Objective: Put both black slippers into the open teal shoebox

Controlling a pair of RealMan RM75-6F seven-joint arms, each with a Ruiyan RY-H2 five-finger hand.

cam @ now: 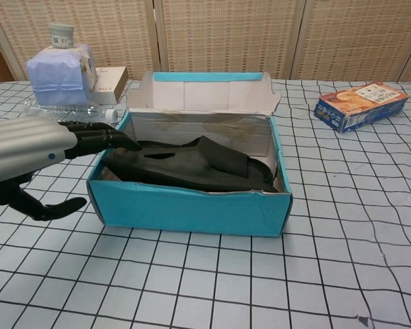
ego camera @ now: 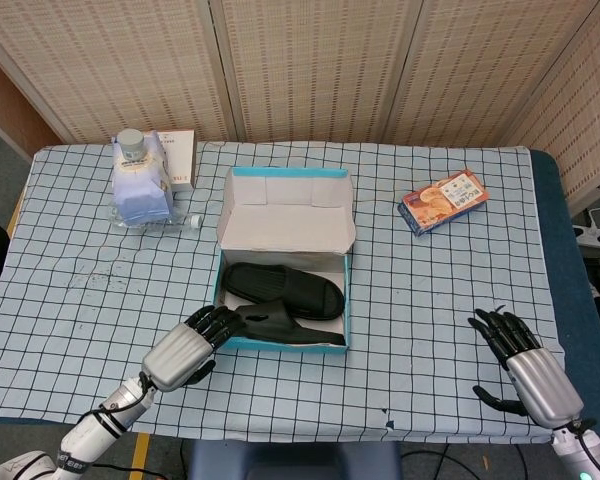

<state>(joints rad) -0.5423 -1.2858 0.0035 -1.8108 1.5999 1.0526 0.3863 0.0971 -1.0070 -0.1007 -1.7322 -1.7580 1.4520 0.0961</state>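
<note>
Black rubber slippers (ego camera: 280,291): both in open teal cardboard shoebox (cam: 192,209), long axes crosswise; upper one's end overhangs left wall, at left hand (ego camera: 185,350) fingertips, fingers extended, gripping nothing. Right hand (ego camera: 528,372) spread, empty, well apart.

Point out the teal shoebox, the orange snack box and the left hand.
teal shoebox (cam: 192,209): chest view, on its front wall.
orange snack box (ego camera: 443,200): head view, on its top face.
left hand (cam: 27,147): chest view, on its silver back.

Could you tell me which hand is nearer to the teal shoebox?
Left. The left hand reaches the teal shoebox at its front-left corner; the right hand rests well off to its right.
</note>
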